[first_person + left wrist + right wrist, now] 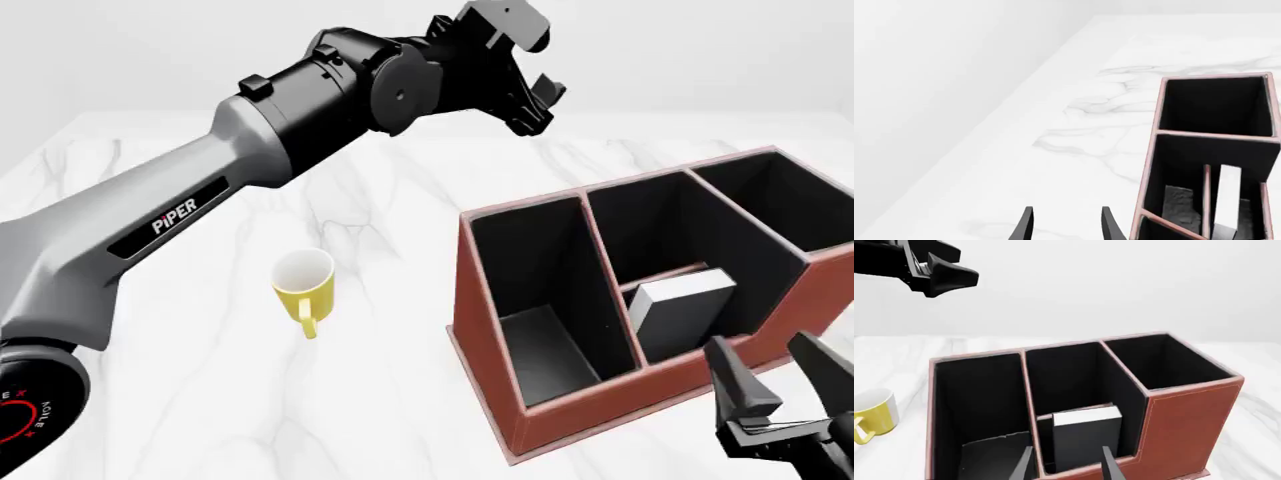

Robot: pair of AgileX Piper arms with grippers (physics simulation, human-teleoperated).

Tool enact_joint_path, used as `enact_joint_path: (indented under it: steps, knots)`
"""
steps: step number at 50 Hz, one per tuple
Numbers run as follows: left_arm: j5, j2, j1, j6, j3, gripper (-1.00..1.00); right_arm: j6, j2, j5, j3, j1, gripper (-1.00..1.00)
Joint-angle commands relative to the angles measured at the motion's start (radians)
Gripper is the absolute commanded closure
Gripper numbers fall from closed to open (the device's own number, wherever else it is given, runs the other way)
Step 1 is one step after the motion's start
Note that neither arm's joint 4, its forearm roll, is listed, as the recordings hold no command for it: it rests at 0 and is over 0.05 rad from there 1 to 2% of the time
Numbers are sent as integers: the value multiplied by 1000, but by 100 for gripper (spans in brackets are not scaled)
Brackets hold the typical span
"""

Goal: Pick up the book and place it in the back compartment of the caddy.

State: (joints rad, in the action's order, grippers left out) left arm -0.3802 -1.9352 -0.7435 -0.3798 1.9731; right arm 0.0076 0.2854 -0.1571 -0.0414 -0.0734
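White marble table, one caddy, one book inside, both fingers open, empty

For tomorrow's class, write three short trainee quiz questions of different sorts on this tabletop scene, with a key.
1. True or false: the small black hardcover book with white page edges stands inside the large reddish-brown partitioned caddy.
2. Multiple choice: the yellow ceramic mug is (A) inside the caddy, (B) on the white marble table on the caddy's left in the front view, (C) held in a pincer.
3. Fill in: the left pincer and the right pincer both have their fingers ____ and hold nothing.

Key: 1 true; 2 B; 3 open.
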Motion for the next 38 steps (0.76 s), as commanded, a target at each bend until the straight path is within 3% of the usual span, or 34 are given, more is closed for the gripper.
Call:
enact_joint_path:
  steps: [1, 3, 5, 8, 16, 17, 20, 21, 22, 26, 31, 38]
  knots:
    - [75, 24, 53, 16, -56, -100, -15, 125, 139, -275, -80, -100]
    - [76, 22, 52, 13, -57, -100, -57, 90, 247, -423, -88, -100]
    - [77, 19, 57, 17, -49, -100, -62, 71, 280, -468, -87, -100]
    - [67, 9, 57, 20, -30, -100, -48, 74, 388, -651, -91, -100]
    - [56, -1, 49, 26, -10, -100, -98, 72, 590, -1099, -116, -100]
    - [56, -1, 49, 26, -10, -100, -98, 73, 591, -1100, -116, -100]
    - [59, -8, 50, 30, -7, -100, -78, 90, 659, -1280, -110, -100]
    - [59, -8, 50, 30, -7, -100, -78, 91, 659, -1281, -110, -100]
    - [56, -8, 48, 31, -8, -100, -75, 94, 714, -1386, -110, -100]
    - [53, -11, 48, 27, -7, -100, -78, 93, 748, -1470, -90, -100]
    - [56, -7, 52, 31, -15, -100, -36, 109, 799, -1597, -48, -100]
    - [68, 8, 58, 36, -39, -100, -60, 95, 864, -1734, -16, -100]
